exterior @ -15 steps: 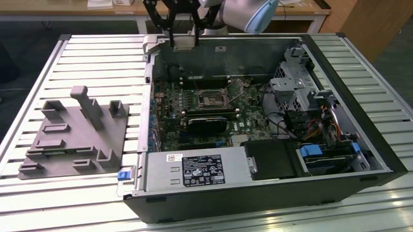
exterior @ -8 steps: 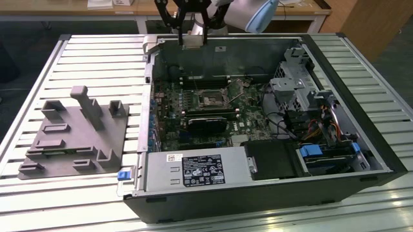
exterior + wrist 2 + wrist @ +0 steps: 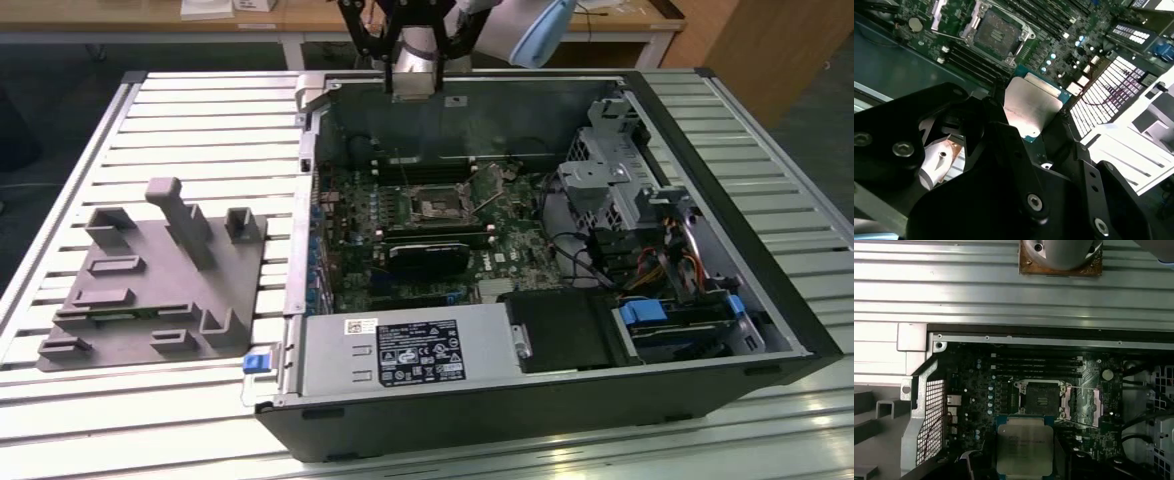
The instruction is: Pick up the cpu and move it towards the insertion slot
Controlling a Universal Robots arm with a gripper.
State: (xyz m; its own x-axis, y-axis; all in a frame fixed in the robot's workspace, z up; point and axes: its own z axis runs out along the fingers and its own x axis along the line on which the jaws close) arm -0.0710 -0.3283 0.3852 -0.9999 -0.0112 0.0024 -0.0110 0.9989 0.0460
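The cpu, a flat silvery square chip with a pale edge, sits between the black fingers of my gripper, which is shut on it. In the first wrist view the cpu hangs just short of the insertion slot, a dark square socket in a silvery frame with its latch plate swung open beside it. The exterior view has the gripper high over the far wall of the open computer case, with the insertion slot on the green board below and nearer. The insertion slot lies open.
The open case lies on a slatted metal table. A grey fixture tray with upright posts stands at the exterior view's left. Inside the case are a black block, a power supply and a drive cage with cables.
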